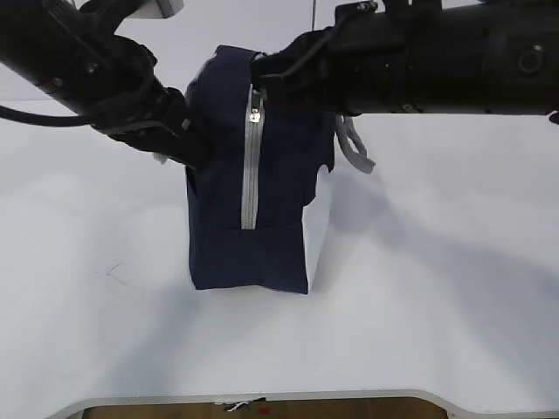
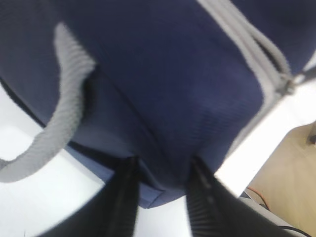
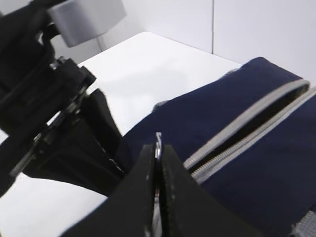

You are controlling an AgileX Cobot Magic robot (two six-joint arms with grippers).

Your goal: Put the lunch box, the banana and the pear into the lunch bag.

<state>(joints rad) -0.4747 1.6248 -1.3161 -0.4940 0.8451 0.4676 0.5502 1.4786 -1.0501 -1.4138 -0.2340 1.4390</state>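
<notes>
The navy lunch bag [image 1: 262,218] stands on end in the middle of the white table, its grey zipper [image 1: 251,183] facing the exterior view. My left gripper [image 1: 188,144] is at the bag's upper left side. In the left wrist view the bag's [image 2: 173,74] corner fills the gap of that gripper [image 2: 160,165], with fabric against both fingers. At the bag's top my right gripper [image 1: 260,68] is shut on the metal ring pull [image 3: 158,138], which sticks out between the tips of the gripper [image 3: 158,148]. Beside it the zipper [image 3: 247,138] gapes a little. The lunch box, the banana and the pear are out of view.
A grey webbing handle [image 1: 356,148] hangs off the bag's right side, and another loops down in the left wrist view [image 2: 64,113]. The white table [image 1: 437,305] ends at a front edge [image 1: 262,397]. The left arm [image 3: 49,123] is close to the right gripper.
</notes>
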